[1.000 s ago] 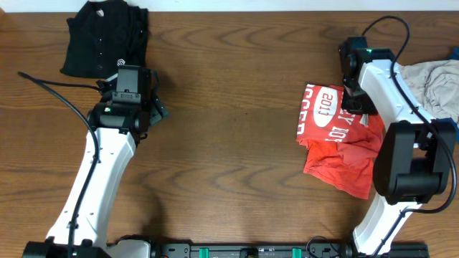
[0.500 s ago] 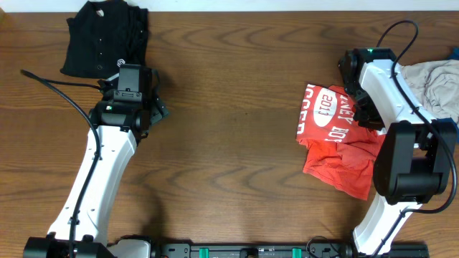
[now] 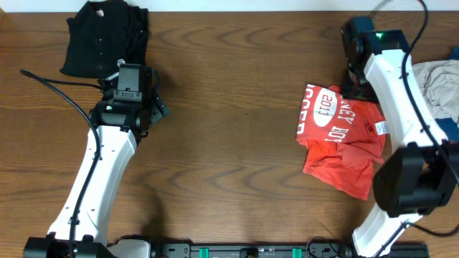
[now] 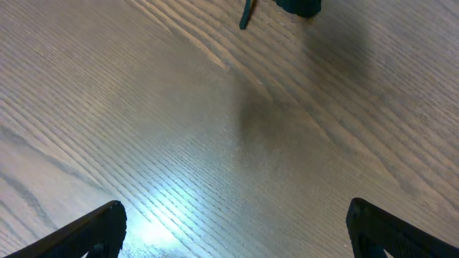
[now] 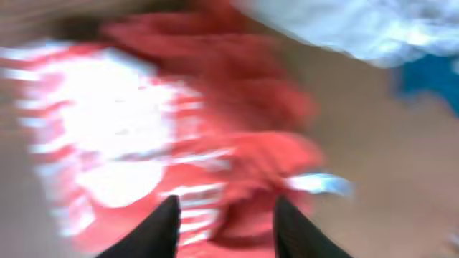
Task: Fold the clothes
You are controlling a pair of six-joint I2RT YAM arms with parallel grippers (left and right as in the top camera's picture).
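The main risk I see is closing my right end effector (image 5: pixel 226 223) on the wrong bit of cloth. The red-orange T-shirt (image 3: pixel 337 136) lies crumpled and partly doubled over on the right side of the tabletop (image 3: pixel 229 150), so a pinch at its far edge could catch two layers at once and drag the whole heap instead of opening it out. It could also snag the pale grey piece (image 3: pixel 439 82) lying just beside it. My right wrist view is smeared, which I judge makes aiming harder; the fingers there stand part way apart, and I cannot tell whether any cloth is between them. That end effector sits at the shirt's far edge, near the white lettering, with most of the shirt lying nearer the arm's base. My left end effector (image 4: pixel 237 228) is spread wide over bare wood, holding nothing, well apart from the T-shirt and close to the black shirt (image 3: pixel 104 36) in the far left corner
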